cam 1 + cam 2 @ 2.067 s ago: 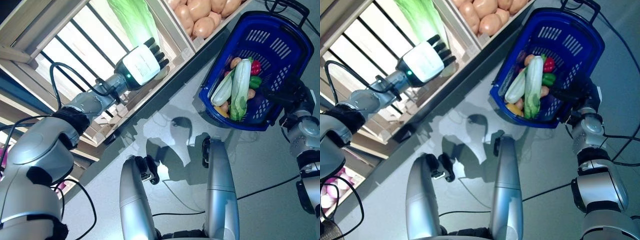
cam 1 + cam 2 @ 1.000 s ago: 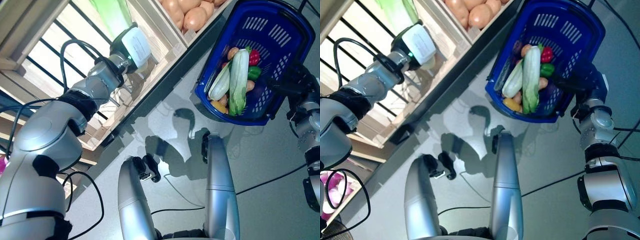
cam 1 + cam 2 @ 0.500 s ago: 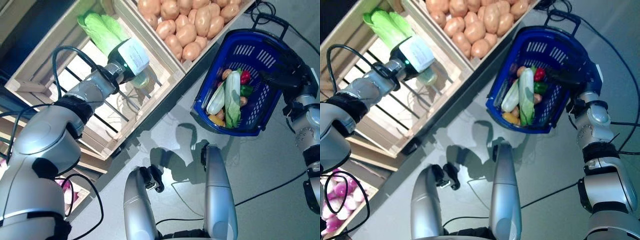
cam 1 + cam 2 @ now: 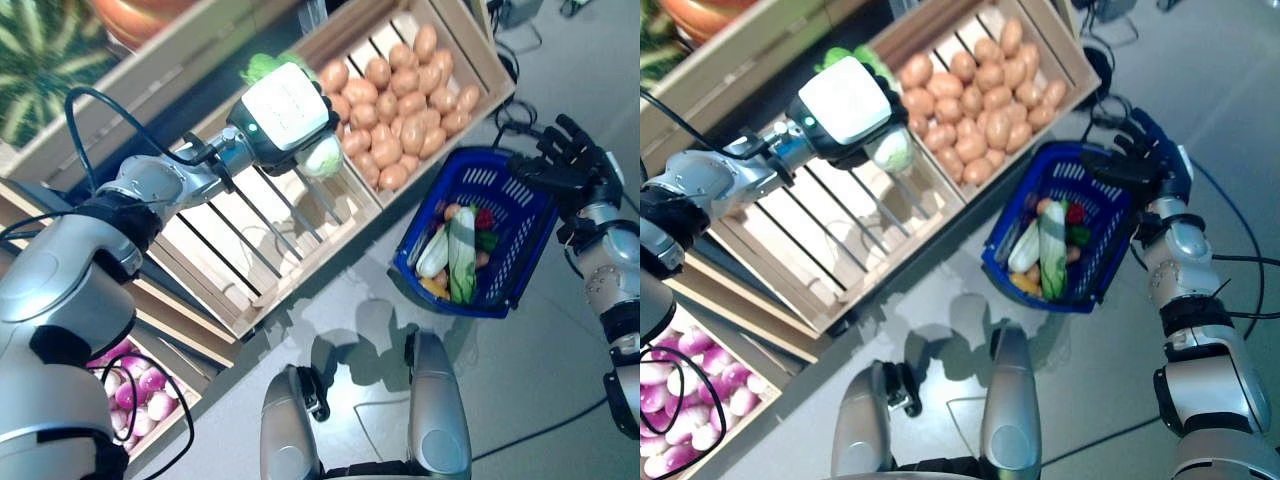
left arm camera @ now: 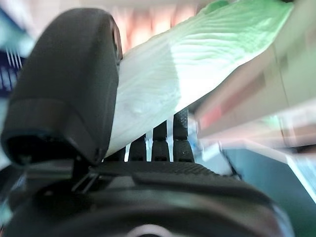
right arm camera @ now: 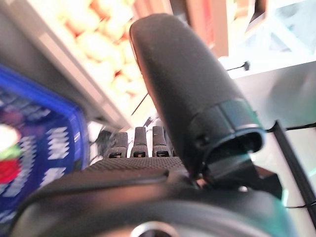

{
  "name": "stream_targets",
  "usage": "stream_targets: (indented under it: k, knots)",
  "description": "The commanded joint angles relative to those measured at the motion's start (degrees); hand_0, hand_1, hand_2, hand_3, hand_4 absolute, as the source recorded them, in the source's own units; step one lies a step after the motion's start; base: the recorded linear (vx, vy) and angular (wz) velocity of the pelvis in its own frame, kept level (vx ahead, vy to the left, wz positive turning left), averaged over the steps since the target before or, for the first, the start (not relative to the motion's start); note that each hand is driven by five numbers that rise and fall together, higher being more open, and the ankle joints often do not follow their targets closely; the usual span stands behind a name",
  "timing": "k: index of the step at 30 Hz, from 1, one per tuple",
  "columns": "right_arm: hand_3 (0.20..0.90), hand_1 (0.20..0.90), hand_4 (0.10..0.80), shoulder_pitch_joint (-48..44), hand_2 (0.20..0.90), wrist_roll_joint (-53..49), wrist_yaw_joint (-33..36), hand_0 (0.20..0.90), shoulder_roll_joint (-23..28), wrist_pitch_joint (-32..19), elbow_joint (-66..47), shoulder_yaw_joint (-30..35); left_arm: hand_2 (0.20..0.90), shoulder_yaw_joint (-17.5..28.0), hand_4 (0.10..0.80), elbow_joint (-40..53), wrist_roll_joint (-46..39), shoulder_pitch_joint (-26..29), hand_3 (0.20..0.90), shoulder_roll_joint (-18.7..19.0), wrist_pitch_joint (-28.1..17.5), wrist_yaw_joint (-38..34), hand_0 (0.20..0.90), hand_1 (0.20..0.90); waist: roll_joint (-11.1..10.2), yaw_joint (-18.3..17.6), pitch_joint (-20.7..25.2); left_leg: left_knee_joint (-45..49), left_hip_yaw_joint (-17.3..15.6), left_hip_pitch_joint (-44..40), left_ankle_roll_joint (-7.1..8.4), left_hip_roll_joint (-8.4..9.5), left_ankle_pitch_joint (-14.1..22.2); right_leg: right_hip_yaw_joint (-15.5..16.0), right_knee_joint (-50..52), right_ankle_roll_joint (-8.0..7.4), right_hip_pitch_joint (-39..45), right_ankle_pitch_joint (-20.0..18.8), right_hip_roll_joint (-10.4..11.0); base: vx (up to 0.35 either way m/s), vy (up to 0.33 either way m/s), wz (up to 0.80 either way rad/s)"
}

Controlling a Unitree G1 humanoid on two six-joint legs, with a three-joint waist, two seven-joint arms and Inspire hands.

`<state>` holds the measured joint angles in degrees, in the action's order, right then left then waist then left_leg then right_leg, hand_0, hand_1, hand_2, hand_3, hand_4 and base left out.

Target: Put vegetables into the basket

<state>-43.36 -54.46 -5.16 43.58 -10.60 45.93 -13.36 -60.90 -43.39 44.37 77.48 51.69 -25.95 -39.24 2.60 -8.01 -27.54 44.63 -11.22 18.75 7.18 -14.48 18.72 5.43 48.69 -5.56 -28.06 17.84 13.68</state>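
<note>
My left hand (image 4: 290,115) is shut on a pale green and white Chinese cabbage (image 4: 322,157) and holds it above the slatted wooden crate (image 4: 250,250) on the stand. In the left wrist view the cabbage (image 5: 197,64) lies between my thumb and fingers. The blue basket (image 4: 520,260) stands on the floor to the right, holding a long pale green vegetable (image 4: 460,250), a white one, a red pepper and other small vegetables. My right hand (image 4: 565,165) is open with straight fingers above the basket's far right rim, and it also shows in the right wrist view (image 6: 148,148).
A wooden crate of potatoes (image 4: 400,100) stands just behind the basket. A lower shelf with purple and white round vegetables (image 4: 135,385) is at the lower left. Grey floor lies between the stand and the basket.
The camera has tilted up, so the whole scene has shifted. My left hand has closed on the cabbage and lifted it out of the crate, toward the right. My right hand has also risen.
</note>
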Motion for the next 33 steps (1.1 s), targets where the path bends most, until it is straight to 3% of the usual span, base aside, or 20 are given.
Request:
stream_targets:
  k: [1, 2, 5, 7, 12, 17, 22, 23, 27, 33]
  knots:
    - [0.900, 0.900, 0.800, 5.4, 0.900, -1.0, 2.1, 0.900, -7.7, -4.7, -5.5, 2.8, 0.300, 10.5, 0.400, 5.4, -13.4, -6.0, 0.300, 1.3, -2.5, -5.9, 0.300, 0.300, -3.0, 0.8, 15.0, -9.2, 0.4, -2.9, -2.55, 0.86, -4.8, 1.6, -13.7, 0.63, 10.6, -7.5, 1.8, 0.228, -0.029, 0.03]
    - [0.900, 0.900, 0.800, 6.9, 0.900, 0.2, 2.6, 0.900, -9.8, -4.6, -7.5, 3.1, 0.300, 15.3, 0.400, 8.3, -17.8, -10.2, 0.300, 0.4, -5.3, -3.4, 0.300, 0.300, -3.1, 1.3, 16.8, -13.6, -0.5, -6.2, -2.37, 1.42, -6.8, 2.4, -18.1, 0.58, 14.0, -8.6, 1.0, 0.236, -0.021, -0.08]
    - [0.900, 0.900, 0.800, 9.1, 0.900, 1.6, 1.7, 0.900, -12.4, -3.9, -10.3, 3.7, 0.300, 23.4, 0.400, 13.0, -29.5, -18.1, 0.300, -2.1, -9.2, 3.8, 0.300, 0.300, -3.4, 2.5, 20.6, -21.6, -1.4, -12.3, -2.24, 2.77, -10.1, 3.5, -26.7, 0.39, 20.2, -10.7, -1.0, 0.269, -0.036, -0.16]
    - [0.900, 0.900, 0.800, 10.0, 0.900, 4.3, 0.9, 0.900, -13.7, -2.8, -12.5, 3.8, 0.300, 29.4, 0.400, 16.1, -38.3, -23.7, 0.300, -5.0, -9.4, 11.9, 0.300, 0.300, -3.5, 3.1, 23.1, -28.6, -1.7, -17.0, -2.22, 3.87, -12.4, 3.5, -33.9, 0.13, 25.2, -12.3, -2.7, 0.256, -0.054, -0.17]
    - [0.900, 0.900, 0.800, 10.9, 0.900, 10.0, -0.9, 0.900, -14.9, -1.4, -17.2, 2.9, 0.300, 37.7, 0.400, 20.8, -53.4, -30.8, 0.300, -12.4, -8.0, 23.7, 0.300, 0.300, -3.9, 3.4, 25.8, -37.7, -1.3, -21.7, -2.01, 4.80, -16.3, 3.0, -42.0, -0.40, 29.9, -15.6, -4.8, 0.131, -0.067, -0.06]
    - [0.900, 0.900, 0.800, 12.4, 0.900, 16.4, -0.8, 0.900, -15.5, -1.7, -23.7, 1.3, 0.300, 42.2, 0.400, 27.0, -62.9, -36.2, 0.300, -19.2, -4.2, 27.3, 0.300, 0.300, -4.1, 3.4, 27.0, -44.6, -1.1, -24.8, -1.83, 5.04, -18.8, 2.9, -47.6, -0.80, 32.5, -18.1, -5.8, 0.086, -0.063, 0.02]
    - [0.900, 0.900, 0.800, 14.2, 0.900, 23.8, 3.9, 0.900, -17.7, -5.5, -30.2, 1.5, 0.300, 43.7, 0.400, 30.8, -62.9, -39.9, 0.300, -23.5, -2.8, 25.5, 0.300, 0.300, -3.9, 3.2, 27.0, -49.0, -0.7, -26.2, -1.74, 5.16, -20.5, 3.0, -51.9, -0.98, 33.9, -20.2, -6.8, 0.041, -0.035, 0.02]
    - [0.900, 0.900, 0.800, 14.7, 0.900, 29.2, 7.6, 0.900, -18.2, -6.7, -32.8, 1.7, 0.300, 43.8, 0.400, 32.2, -61.8, -40.7, 0.300, -24.5, -2.2, 25.1, 0.300, 0.300, -3.8, 3.3, 26.9, -49.6, -0.1, -26.0, -1.76, 5.35, -20.6, 3.2, -53.0, -1.04, 34.1, -20.8, -7.0, 0.007, -0.040, 0.00]
    - [0.900, 0.900, 0.800, 16.1, 0.900, 39.0, 13.0, 0.900, -17.3, -7.0, -38.0, 1.7, 0.300, 43.7, 0.400, 35.2, -60.0, -43.1, 0.300, -25.2, -0.2, 25.1, 0.300, 0.300, -3.7, 3.2, 26.3, -49.6, 0.4, -25.6, -2.01, 5.54, -20.3, 3.1, -52.9, -1.13, 33.8, -20.6, -7.2, 0.002, -0.031, 0.05]
    - [0.900, 0.900, 0.800, 16.7, 0.900, 43.0, 14.6, 0.900, -14.9, -5.3, -43.9, 0.7, 0.300, 43.3, 0.400, 37.3, -57.7, -45.5, 0.300, -24.6, 1.6, 26.1, 0.300, 0.300, -3.5, 3.5, 25.7, -49.6, 0.2, -26.3, -2.24, 5.84, -19.9, 3.3, -52.9, -1.21, 34.4, -20.4, -7.1, 0.028, 0.000, 0.04]
